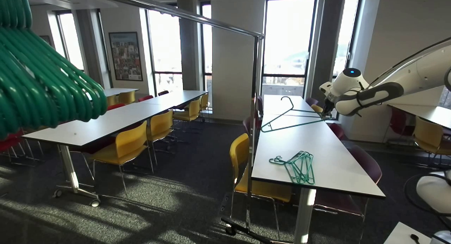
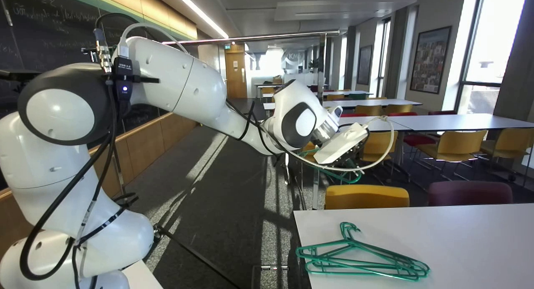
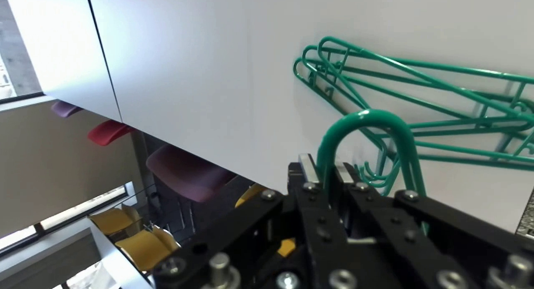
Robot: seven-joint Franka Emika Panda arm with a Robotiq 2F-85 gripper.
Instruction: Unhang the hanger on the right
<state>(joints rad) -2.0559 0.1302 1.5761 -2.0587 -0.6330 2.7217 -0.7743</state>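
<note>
My gripper [image 1: 328, 112] is shut on a green plastic hanger [image 1: 292, 126] and holds it above the white table [image 1: 338, 163]. In the wrist view, a rounded end of this hanger [image 3: 367, 116] passes between the jaws [image 3: 326, 172]. Its hook is free and points away from the gripper in an exterior view. A pile of several green hangers [image 1: 302, 166] lies on the table near its end, and it also shows in the wrist view [image 3: 417, 75]. More green hangers [image 1: 53, 89] hang in a row at the left of an exterior view.
A metal clothes rack has a top rail [image 1: 211, 21] and an upright post [image 1: 254, 96] beside the table. A yellow chair [image 1: 240, 156] stands by the post. Purple chairs [image 1: 366, 164] line the table's other side. Another long table [image 1: 116, 115] with chairs stands farther left.
</note>
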